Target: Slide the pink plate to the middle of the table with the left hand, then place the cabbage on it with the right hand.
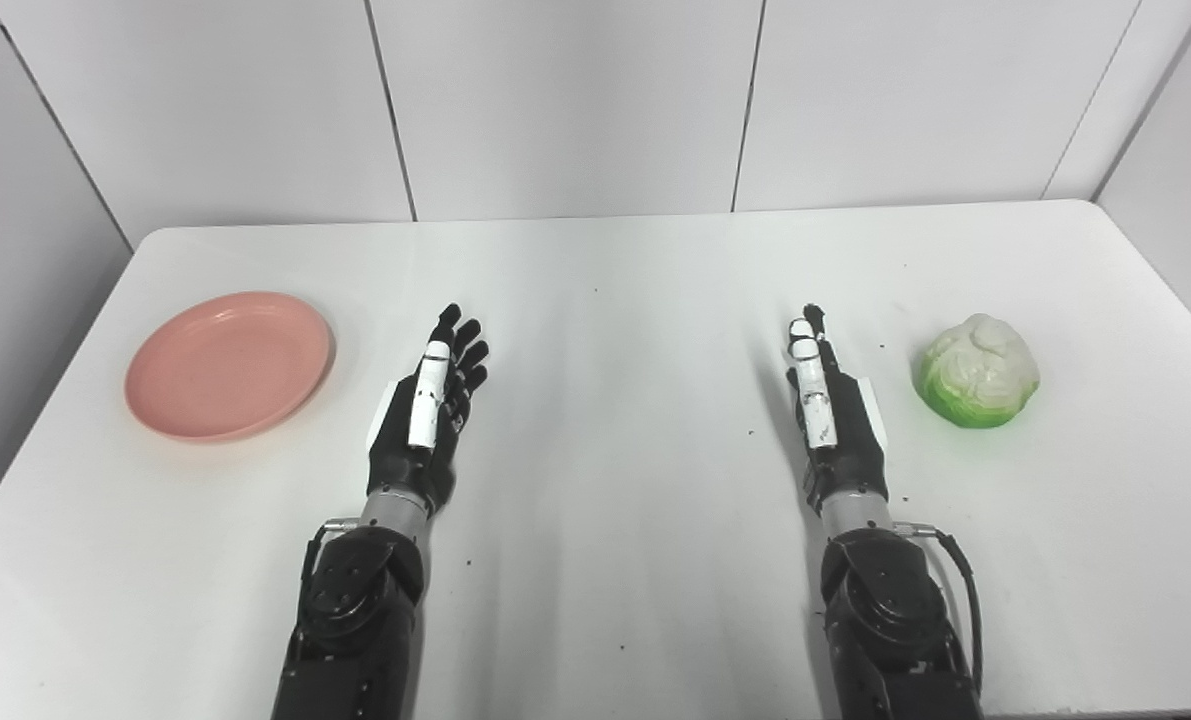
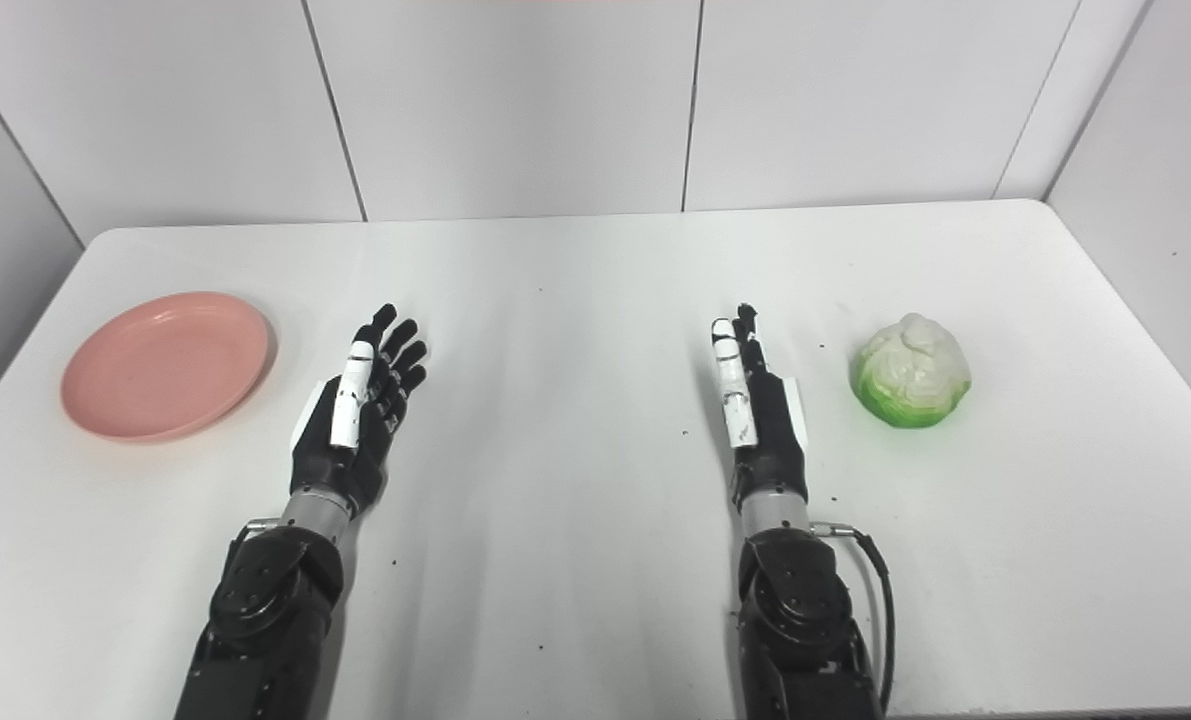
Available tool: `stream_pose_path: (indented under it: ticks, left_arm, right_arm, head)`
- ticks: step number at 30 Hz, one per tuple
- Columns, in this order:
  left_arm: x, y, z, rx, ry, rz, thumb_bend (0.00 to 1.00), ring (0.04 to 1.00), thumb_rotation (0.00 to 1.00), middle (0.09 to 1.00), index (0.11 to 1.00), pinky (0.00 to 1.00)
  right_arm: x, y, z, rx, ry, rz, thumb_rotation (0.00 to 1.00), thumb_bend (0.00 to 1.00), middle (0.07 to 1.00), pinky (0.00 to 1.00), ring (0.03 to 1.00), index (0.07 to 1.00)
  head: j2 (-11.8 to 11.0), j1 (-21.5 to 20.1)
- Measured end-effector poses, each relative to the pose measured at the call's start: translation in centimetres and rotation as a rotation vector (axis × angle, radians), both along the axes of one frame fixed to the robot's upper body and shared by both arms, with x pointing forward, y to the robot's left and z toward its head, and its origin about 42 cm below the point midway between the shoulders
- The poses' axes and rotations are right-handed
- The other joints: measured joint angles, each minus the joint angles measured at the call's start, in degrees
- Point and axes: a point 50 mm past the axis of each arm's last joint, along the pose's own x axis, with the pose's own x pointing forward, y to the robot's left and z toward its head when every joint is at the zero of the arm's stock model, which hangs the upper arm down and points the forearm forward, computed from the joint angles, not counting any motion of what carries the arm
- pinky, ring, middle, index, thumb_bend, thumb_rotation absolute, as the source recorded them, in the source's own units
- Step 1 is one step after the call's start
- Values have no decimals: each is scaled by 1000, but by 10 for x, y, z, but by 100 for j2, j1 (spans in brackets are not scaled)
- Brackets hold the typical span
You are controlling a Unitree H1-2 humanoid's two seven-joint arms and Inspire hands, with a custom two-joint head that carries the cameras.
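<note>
White table (image 1: 595,250), white panelled walls (image 1: 565,100) w/ seams

Two black forearms, chunky and segmented, with bolted housings near the wrists. Each wrist narrows to a short silver metal collar. The left robot hand (image 1: 427,410) is black with a white cover along one finger and a white plate at its side; the right robot hand (image 1: 828,415) matches, white finger covers slightly scuffed. A black cable loops beside the right forearm.
</note>
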Motion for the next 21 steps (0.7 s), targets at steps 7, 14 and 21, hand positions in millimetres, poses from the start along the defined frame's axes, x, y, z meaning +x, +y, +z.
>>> stream_pose_path:
  ticks: [7, 14, 21]
  left_arm:
    - [0, 0, 0, 0, 0, 0, 430, 961, 1000, 969, 971, 991]
    - [0, 0, 0, 0, 0, 0, 430, 961, 1000, 967, 971, 985]
    - [0, 0, 0, 1, 0, 0, 434, 959, 1000, 968, 971, 981]
  right_arm:
    - [0, 0, 0, 0, 0, 0, 1000, 280, 1000, 1000, 1000, 997]
    - [0, 0, 0, 1, 0, 0, 1000, 279, 1000, 1000, 1000, 1000]
    - [0, 0, 0, 1, 0, 0, 1000, 280, 1000, 1000, 1000, 1000]
  head:
    - [0, 0]
    - [-9, 26]
    - [-9, 26]
